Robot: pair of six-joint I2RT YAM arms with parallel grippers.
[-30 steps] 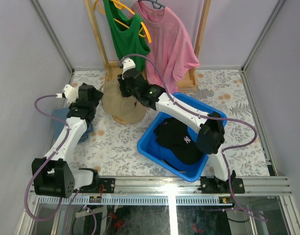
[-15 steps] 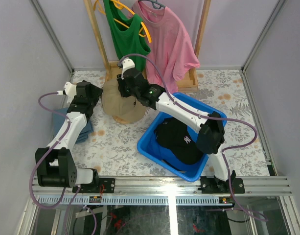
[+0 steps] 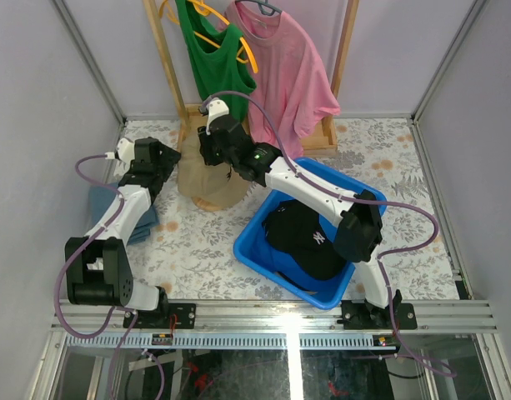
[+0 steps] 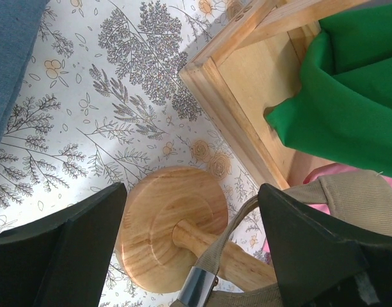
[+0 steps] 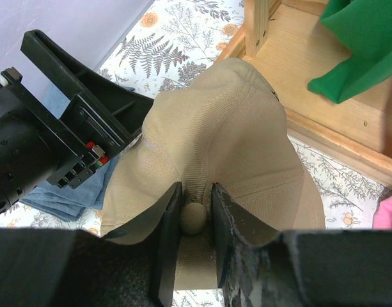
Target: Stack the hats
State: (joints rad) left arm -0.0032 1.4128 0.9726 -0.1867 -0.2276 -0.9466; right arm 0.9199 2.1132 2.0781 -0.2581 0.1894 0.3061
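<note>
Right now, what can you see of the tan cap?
The tan cap is soft, twill-looking cloth, with stitched panels that meet at a cloth button on top. It is draped over a wooden stand next to the rack. The right gripper pinches its crown at the button. Its back strap, with a metal buckle, hangs by the stand's post. The left gripper is open beside it and is not holding it.

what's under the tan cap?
Left wrist view shows a wooden stand: round base and post rising into the tan cap. The stand's top is hidden by the cap, which the right gripper pinches at the crown button.
</note>
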